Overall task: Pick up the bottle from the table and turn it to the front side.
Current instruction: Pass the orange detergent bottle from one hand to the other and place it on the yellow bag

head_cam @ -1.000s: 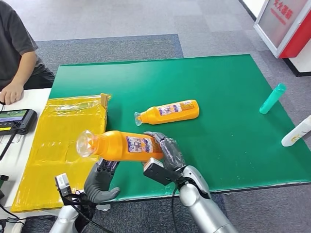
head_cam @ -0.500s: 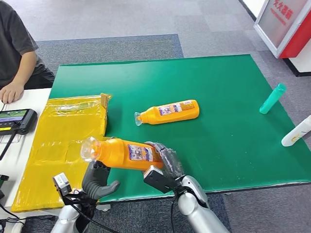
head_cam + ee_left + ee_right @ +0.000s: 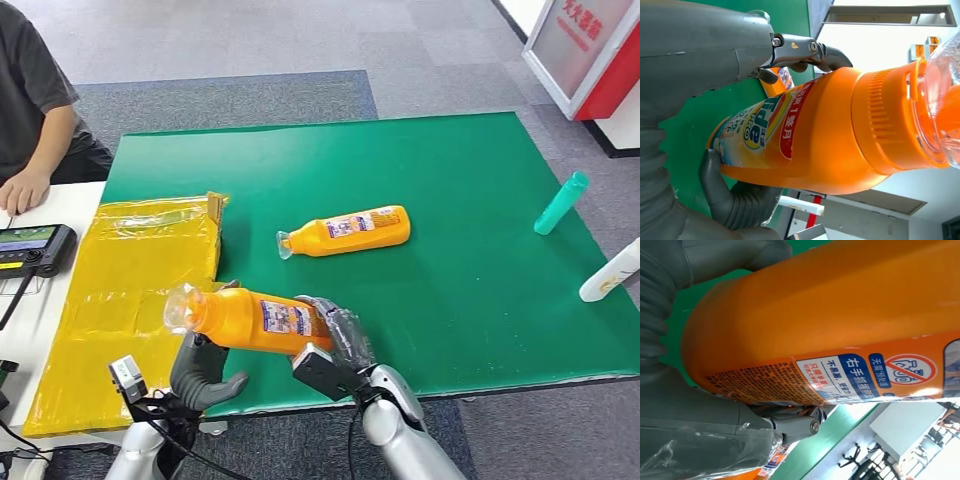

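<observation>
Head view: two orange bottles (image 3: 256,318).

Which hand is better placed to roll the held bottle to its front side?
Probably the left hand: it cups the orange bottle near the neck, while the right hand steadies the base.

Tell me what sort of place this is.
Probably an office or lab set up for robot trials: grey carpet tiles, a green mat strewn with bottles, and a seated person beside a handheld controller.
</observation>
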### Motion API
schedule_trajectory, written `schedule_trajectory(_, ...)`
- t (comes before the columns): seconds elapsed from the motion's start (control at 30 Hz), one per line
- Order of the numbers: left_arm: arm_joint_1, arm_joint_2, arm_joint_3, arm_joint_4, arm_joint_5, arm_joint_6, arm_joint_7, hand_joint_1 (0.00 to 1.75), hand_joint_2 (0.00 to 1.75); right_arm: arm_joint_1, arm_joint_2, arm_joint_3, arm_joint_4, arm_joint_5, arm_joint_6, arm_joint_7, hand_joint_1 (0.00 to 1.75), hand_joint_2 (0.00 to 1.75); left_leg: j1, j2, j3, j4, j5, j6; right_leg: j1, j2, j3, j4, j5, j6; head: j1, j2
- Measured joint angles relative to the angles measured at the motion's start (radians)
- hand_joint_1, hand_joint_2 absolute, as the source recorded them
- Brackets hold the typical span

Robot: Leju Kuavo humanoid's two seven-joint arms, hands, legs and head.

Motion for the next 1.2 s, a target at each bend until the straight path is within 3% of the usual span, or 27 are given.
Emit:
schedule_trajectory(0.6,-0.012,-0.008,-0.002,0.000,-0.011,0.032,0.000,0.04,1.75,0.001,0.006,0.004,0.004,0.008,0.000,0.003,1.75,1.75,0.000,0.000,0.000,0.000,0.000,0.000,0.000,0.000,0.000,0.000,0.000,0.000,0.000,0.000)
schedule_trajectory(0.67,-0.012,-0.008,-0.003,0.000,-0.012,0.033,0.000,0.49,1.75,0.001,0.006,0.004,0.004,0.006,0.000,0.003,1.75,1.75,0.000,0.000,0.000,0.000,0.000,0.000,0.000,0.000,0.000,0.000,0.000,0.000,0.000,0.000)
schedule_trajectory(0.73,-0.012,-0.008,-0.005,-0.001,-0.014,0.035,0.000,1.25,1.75,0.001,0.006,0.004,0.004,0.005,0.000,0.003,1.75,1.75,0.000,0.000,0.000,0.000,0.000,0.000,0.000,0.000,0.000,0.000,0.000,0.000,0.000,0.000)
schedule_trajectory(0.8,-0.012,-0.009,-0.006,-0.002,-0.027,0.053,0.000,1.64,1.75,0.001,0.006,0.004,0.004,0.005,-0.001,0.004,1.75,1.75,0.000,0.000,0.000,0.000,0.000,0.000,0.000,0.000,0.000,0.000,0.000,0.000,0.000,0.000)
schedule_trajectory(0.9,-0.013,-0.012,-0.007,-0.004,-0.048,0.092,0.000,1.75,1.75,0.004,0.006,0.004,0.003,0.006,-0.006,0.007,1.75,1.75,0.000,0.000,0.000,0.000,0.000,0.000,0.000,0.000,0.000,0.000,0.000,0.000,0.000,0.000)
schedule_trajectory(1.2,-0.015,-0.022,-0.008,-0.008,-0.051,0.124,0.000,1.75,1.75,0.016,0.006,0.003,-0.010,-0.002,-0.012,0.012,1.73,1.75,0.000,0.000,0.000,0.000,0.000,0.000,0.000,0.000,0.000,0.000,0.000,0.000,0.000,0.000)
